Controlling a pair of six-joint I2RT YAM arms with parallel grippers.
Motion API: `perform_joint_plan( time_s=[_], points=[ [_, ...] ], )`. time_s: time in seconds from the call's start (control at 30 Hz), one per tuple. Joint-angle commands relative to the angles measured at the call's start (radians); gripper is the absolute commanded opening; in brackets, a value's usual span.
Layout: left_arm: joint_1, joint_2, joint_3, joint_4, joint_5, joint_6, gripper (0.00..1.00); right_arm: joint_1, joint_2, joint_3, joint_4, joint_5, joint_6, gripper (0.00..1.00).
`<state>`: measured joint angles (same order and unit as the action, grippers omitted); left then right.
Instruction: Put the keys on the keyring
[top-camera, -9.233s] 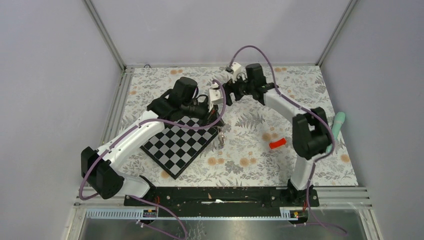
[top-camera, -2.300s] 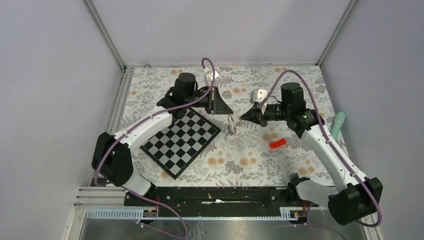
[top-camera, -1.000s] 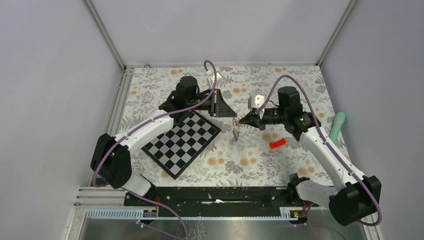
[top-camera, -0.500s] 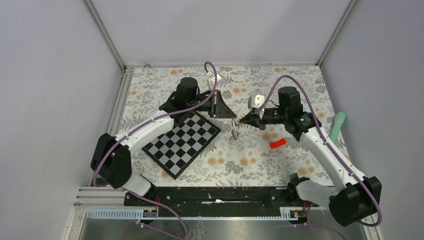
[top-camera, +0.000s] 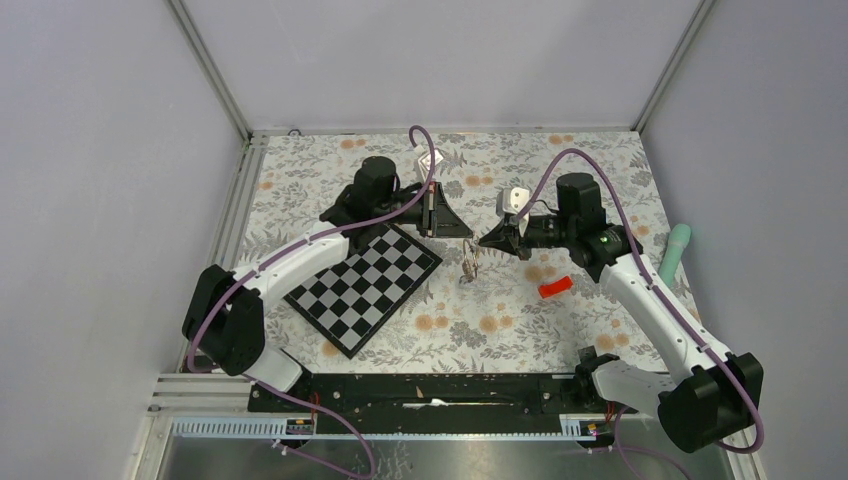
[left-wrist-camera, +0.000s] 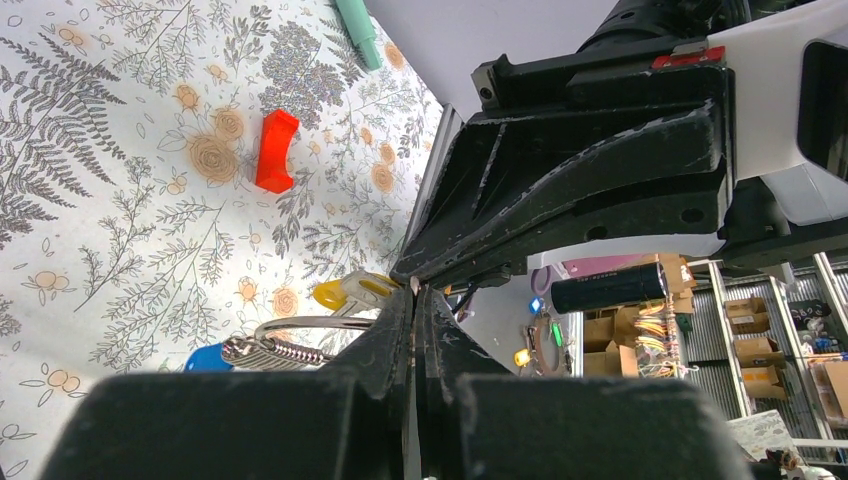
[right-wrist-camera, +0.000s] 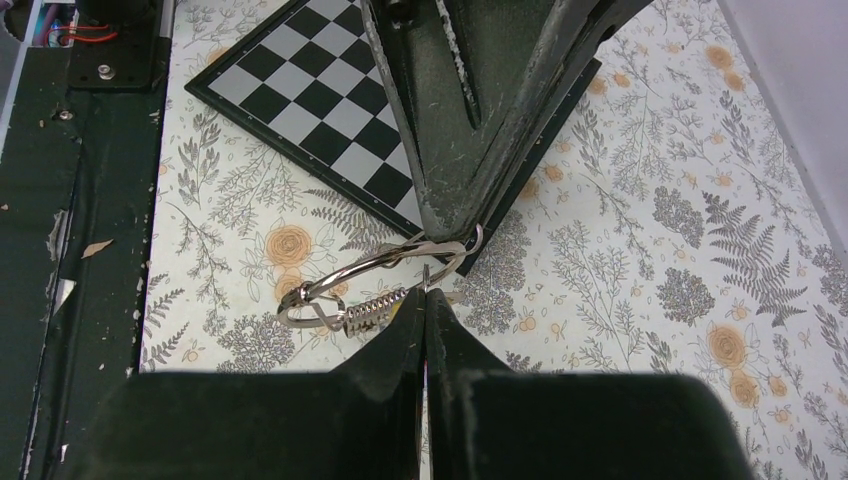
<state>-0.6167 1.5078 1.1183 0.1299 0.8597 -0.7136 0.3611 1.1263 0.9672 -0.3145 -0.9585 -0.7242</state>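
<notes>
Two robot arms reach in over a flowery cloth (top-camera: 500, 320), and their tips almost touch near the middle of it. On the left side a black and white chessboard (top-camera: 362, 287) lies flat on the cloth, turned like a diamond. The left arm goes over the far corner of the board. The left gripper (top-camera: 462, 231) points to the right, and its two fingers are pressed tight together. In the right wrist view the silver keyring (right-wrist-camera: 392, 257) touches the very tip of this gripper. I cannot tell if the fingers pinch it or if it only leans there.

The keyring hangs between the two tips, above the cloth and just past the right corner of the chessboard. A small silver spring (left-wrist-camera: 280, 352) hangs with it. In the left wrist view the yellow key (left-wrist-camera: 340, 293) shows its head just above the ring, close to the tip of the other gripper. The blue key (left-wrist-camera: 205, 357) peeks out lower down, under the spring. Both keys are right by the ring, but I cannot tell if they are threaded on it.

The right gripper (top-camera: 486, 240) points to the left, facing the other one. Its fingers are closed too, and they nip the wire of the ring at their tip.

Further right, a small red piece (top-camera: 555, 287) lies on the cloth, well apart from the ring. A long green thing (top-camera: 677, 250) lies by the right edge of the cloth.
</notes>
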Motion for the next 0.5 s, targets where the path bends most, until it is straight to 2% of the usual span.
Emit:
perform_joint_plan(
  time_s=[0.0, 0.47],
  points=[
    [-0.004, -0.002, -0.002, 0.078, 0.002, -0.011, 0.00, 0.007, -0.014, 0.032, 0.036, -0.003, 0.030, 0.00],
    [-0.011, 0.008, -0.008, 0.096, 0.006, -0.021, 0.00, 0.007, -0.001, 0.024, 0.073, -0.021, 0.068, 0.00]
  ],
)
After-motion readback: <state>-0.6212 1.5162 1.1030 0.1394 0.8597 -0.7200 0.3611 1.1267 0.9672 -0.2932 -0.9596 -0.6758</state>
